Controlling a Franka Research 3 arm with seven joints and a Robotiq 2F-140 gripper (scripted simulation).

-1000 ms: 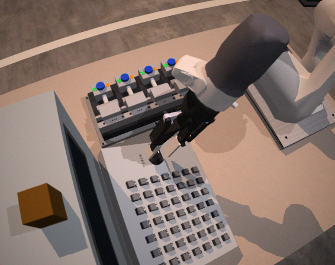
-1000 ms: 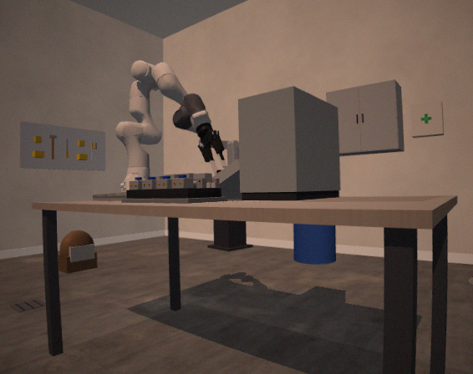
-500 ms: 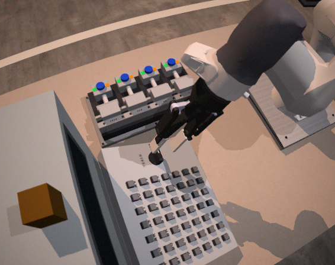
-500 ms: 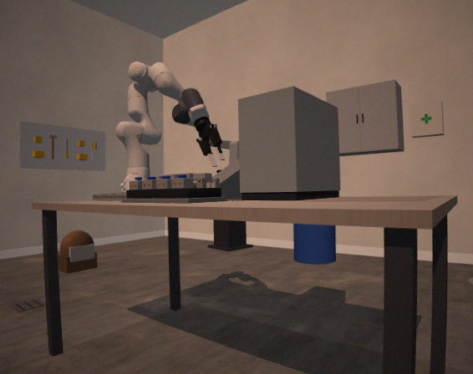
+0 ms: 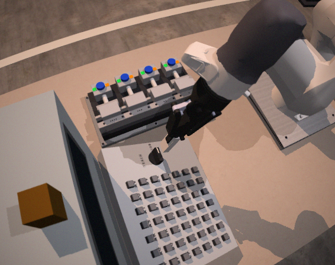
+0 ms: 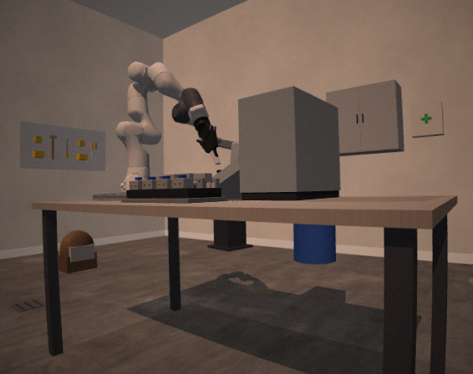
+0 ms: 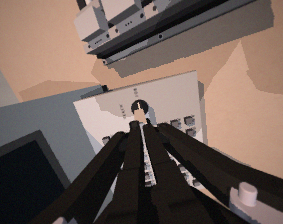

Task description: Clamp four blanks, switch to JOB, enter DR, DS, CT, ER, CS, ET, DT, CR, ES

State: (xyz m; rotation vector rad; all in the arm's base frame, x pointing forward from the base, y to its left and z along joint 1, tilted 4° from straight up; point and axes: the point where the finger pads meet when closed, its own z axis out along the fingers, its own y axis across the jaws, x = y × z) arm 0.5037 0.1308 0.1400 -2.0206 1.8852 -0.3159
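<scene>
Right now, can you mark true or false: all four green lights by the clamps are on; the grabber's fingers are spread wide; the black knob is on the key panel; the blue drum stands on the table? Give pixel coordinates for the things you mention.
All four green lights point(image 5: 94, 89) are on. True.
The gripper's point(image 5: 170, 145) point(image 6: 216, 161) point(image 7: 140, 118) fingers are spread wide. False: they are shut together.
The black knob point(image 5: 155, 157) point(image 7: 134, 108) is on the key panel point(image 5: 121, 161) point(image 7: 177, 95). True.
The blue drum point(image 6: 314, 244) stands on the table point(image 5: 237, 177) point(image 6: 238, 212) point(image 7: 242, 110). False: it shows below the tabletop.

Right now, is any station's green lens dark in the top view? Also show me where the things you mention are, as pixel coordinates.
No, each of the four valve blocks, beside its blue valve knob point(image 5: 124, 77), shows a lit green lens point(image 5: 118, 80).
</scene>
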